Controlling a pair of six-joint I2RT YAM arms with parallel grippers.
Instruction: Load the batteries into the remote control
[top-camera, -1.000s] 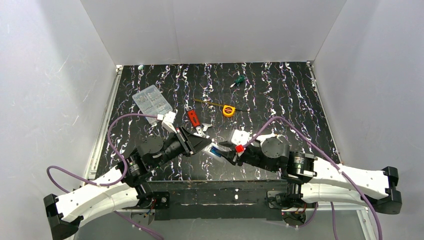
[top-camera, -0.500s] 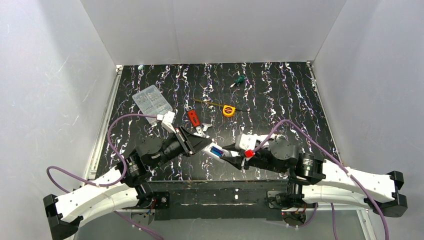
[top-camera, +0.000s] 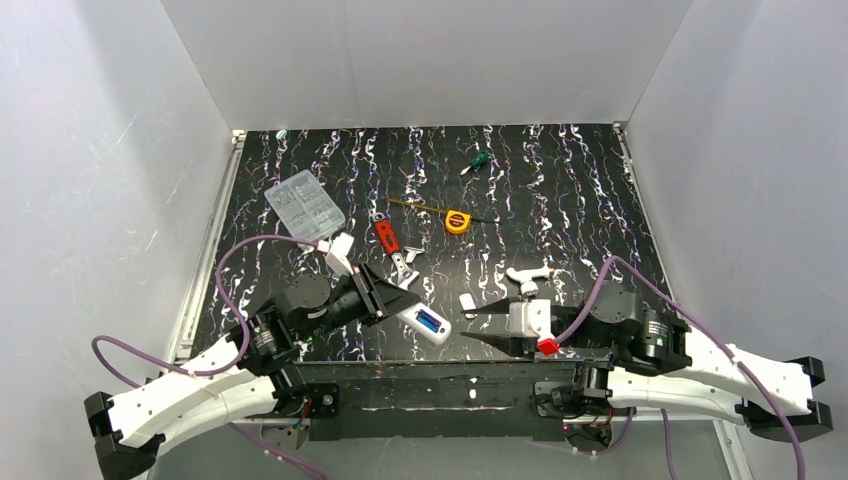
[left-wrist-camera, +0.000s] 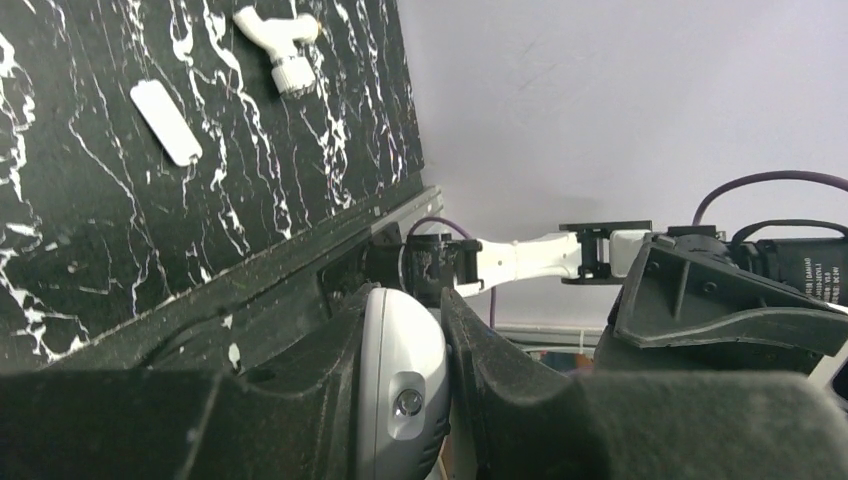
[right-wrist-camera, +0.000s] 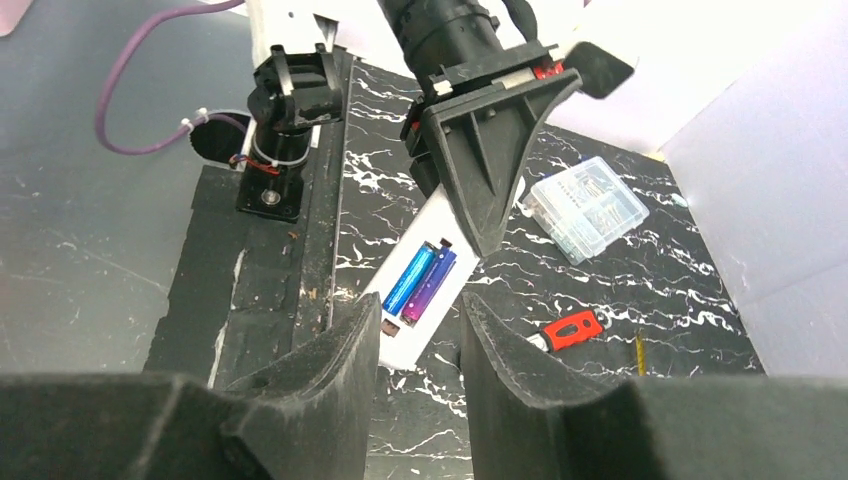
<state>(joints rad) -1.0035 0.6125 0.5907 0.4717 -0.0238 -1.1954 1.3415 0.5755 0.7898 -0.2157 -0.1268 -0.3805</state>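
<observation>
The left arm reached from its base at the near left corner forward and to the right, low over the table (top-camera: 560, 190), so that the left gripper (top-camera: 405, 302) pointed toward the middle of the near edge. Its fingers were closed on one end of the remote control (top-camera: 425, 323), which stuck out from them to the right with its compartment uncovered and facing up. The batteries (right-wrist-camera: 420, 280), two of them, lay side by side inside this compartment. The right arm came from the near right corner, also low, with the elbow bent. The right gripper (top-camera: 478, 325) pointed to the left, facing the remote control but apart from it. Its fingers (right-wrist-camera: 335, 345) stood partly apart, with nothing between them. A small white flat piece (top-camera: 467, 301) lay on the table just behind the tips of the right gripper, and a white pipe fitting (top-camera: 527, 274) lay further back
</observation>
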